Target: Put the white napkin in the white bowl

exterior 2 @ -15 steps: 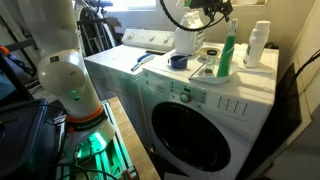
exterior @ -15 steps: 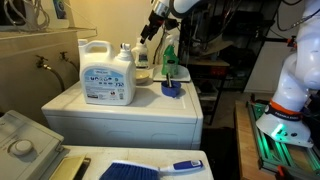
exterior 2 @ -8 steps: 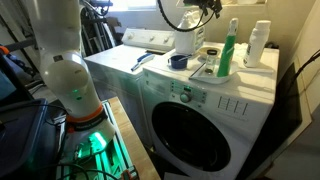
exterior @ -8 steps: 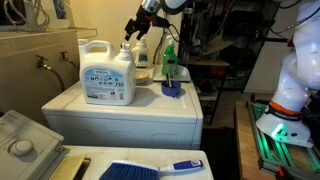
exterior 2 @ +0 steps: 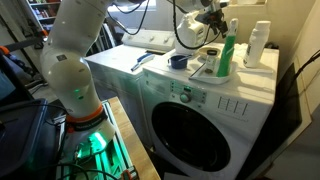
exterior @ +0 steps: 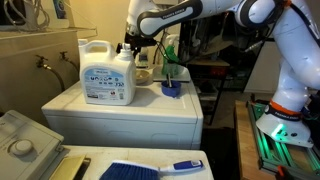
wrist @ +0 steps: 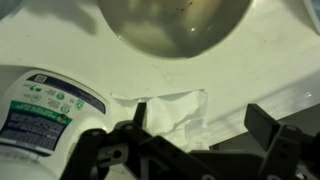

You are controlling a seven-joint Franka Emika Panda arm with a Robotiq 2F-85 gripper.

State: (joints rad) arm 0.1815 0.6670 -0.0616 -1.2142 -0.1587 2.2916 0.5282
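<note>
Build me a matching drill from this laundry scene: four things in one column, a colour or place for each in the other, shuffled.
1. napkin
2. bottle
3. brush
4. detergent jug

A. green
B. white with a blue label
C. lying flat next to the bowl
D. blue bristles, low in the foreground

Pairs: 1-C, 2-A, 3-D, 4-B

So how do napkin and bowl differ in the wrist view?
The napkin is flat, squarish and creased; the bowl is round and hollow. The napkin is partly hidden by the fingers; the bowl is cut off by the frame's top. Both are pale, on the washer top.
</note>
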